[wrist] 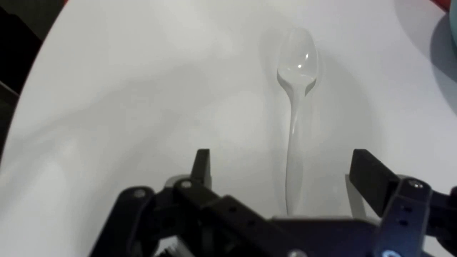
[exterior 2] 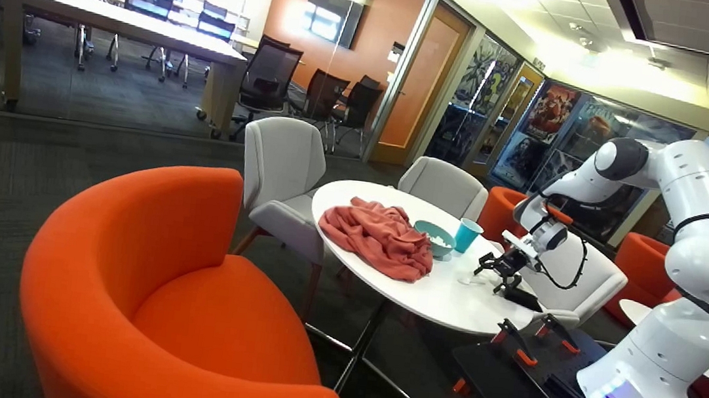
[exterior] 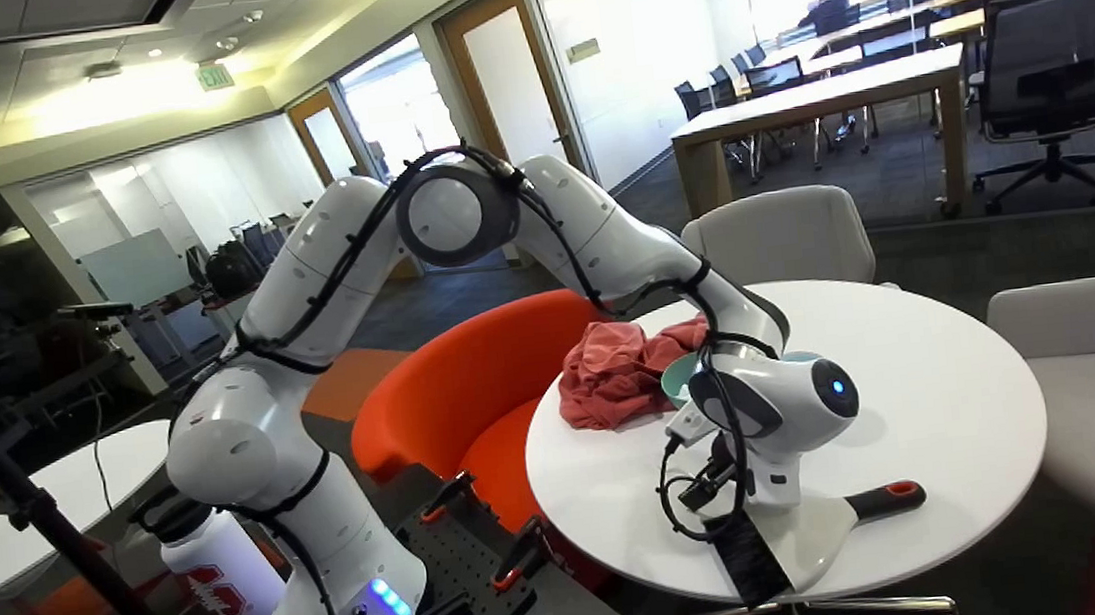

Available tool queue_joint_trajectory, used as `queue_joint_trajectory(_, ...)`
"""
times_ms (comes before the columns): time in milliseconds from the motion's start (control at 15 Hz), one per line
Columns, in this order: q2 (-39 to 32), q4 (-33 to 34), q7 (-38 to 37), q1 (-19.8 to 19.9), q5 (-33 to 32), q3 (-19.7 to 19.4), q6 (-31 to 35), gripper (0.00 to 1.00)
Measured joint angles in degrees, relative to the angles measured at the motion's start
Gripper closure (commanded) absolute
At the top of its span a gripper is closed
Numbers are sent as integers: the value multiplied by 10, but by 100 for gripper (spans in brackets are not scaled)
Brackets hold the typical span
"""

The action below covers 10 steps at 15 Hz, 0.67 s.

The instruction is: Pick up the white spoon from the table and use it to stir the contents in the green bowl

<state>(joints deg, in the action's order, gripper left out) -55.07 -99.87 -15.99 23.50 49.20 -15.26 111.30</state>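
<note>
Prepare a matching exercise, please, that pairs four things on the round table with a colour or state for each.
1. white spoon
2. green bowl
3. cup
4. cloth

A. blue, standing upright
B. reddish, crumpled in a heap
C. holds small white pieces
D. lies on the table, not held by the open gripper

Pairs: 1-D; 2-C; 3-A; 4-B

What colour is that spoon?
The spoon is white, seen best in the wrist view.
</note>
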Motion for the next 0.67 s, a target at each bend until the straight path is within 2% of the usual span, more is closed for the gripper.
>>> queue_joint_trajectory(333, -15, 35, -73, 1, 0, 4, -48, 0)
queue_joint_trajectory(667, -43, 72, -129, 0, 2, 13, -57, 0)
